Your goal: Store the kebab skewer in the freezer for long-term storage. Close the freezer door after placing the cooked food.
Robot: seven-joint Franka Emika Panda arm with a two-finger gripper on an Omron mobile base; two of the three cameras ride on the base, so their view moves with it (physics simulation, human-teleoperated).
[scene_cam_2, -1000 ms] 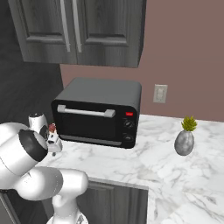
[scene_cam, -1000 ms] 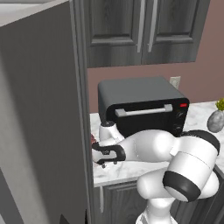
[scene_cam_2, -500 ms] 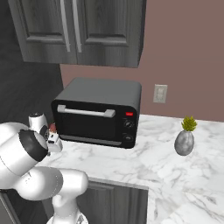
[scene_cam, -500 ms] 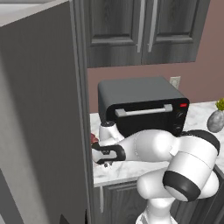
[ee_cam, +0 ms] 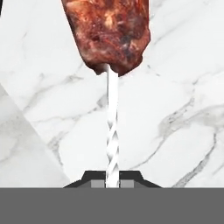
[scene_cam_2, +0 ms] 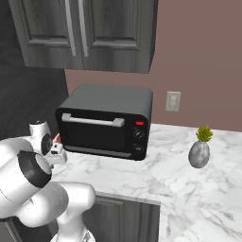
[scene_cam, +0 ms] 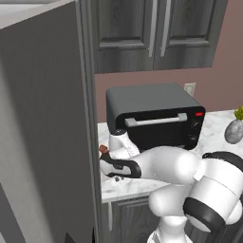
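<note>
One change | gripper [ee_cam: 112,180] had closed from wide to narrow, its fingers pinching the thin pale stick of the reddish-brown kebab skewer [ee_cam: 109,52] | skewer lay just left of the black countertop toaster oven [scene_cam: 154,116], over the white marble counter [ee_cam: 175,131] | meaning: grasp made; lift and carry to freezer judged next, tall grey freezer door [scene_cam: 45,133] standing open.

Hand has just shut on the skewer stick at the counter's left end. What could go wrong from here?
1. The hand pinches only the thin bare stick of the skewer, with the meat far out past the fingers; the skewer may droop or twist loose when lifted.
2. The freezer door stands right beside the hand; swinging towards the freezer could knock the skewer against its edge.
3. The toaster oven sits close behind, leaving little room to turn.
</note>
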